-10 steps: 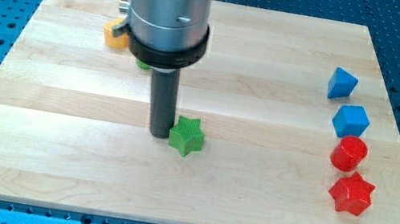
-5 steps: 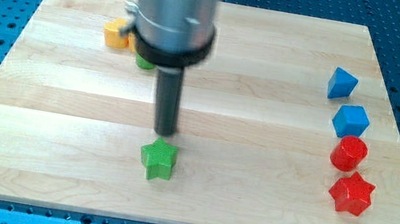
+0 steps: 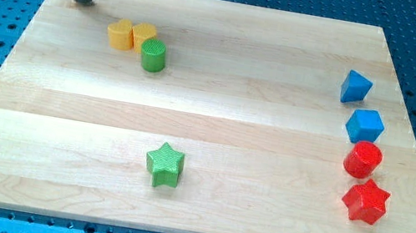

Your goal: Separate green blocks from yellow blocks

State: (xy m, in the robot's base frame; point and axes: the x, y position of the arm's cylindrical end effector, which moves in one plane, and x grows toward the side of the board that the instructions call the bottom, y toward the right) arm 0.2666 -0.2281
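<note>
While my tip (image 3: 82, 1) rests on the wooden table (image 3: 278, 103) close to its top left corner, it touches no block at all. There is no claw here, only a straight dark rod, so nothing can open or shut and nothing is held.

The task blocks lie to the right of my tip and lower down. 2 yellow blocks sit side by side near the top edge, left of the middle. The yellow heart (image 3: 120, 35) is the one nearest my tip, but it is still apart from it. The other yellow block (image 3: 143, 34) touches it on its right side; I cannot tell its shape for sure. The green cylinder (image 3: 153, 56) stands just below and to the right of that second yellow block, pressed against it or very nearly so.

The green star (image 3: 164, 165) lies alone near the bottom edge, a little left of the middle. It is well apart from my tip and well apart from the yellow blocks.

Along the right edge 4 more blocks make a line from top to bottom: a blue block (image 3: 355, 87), a blue cube (image 3: 365, 126), a red cylinder (image 3: 363, 159) and a red star (image 3: 365, 202).
</note>
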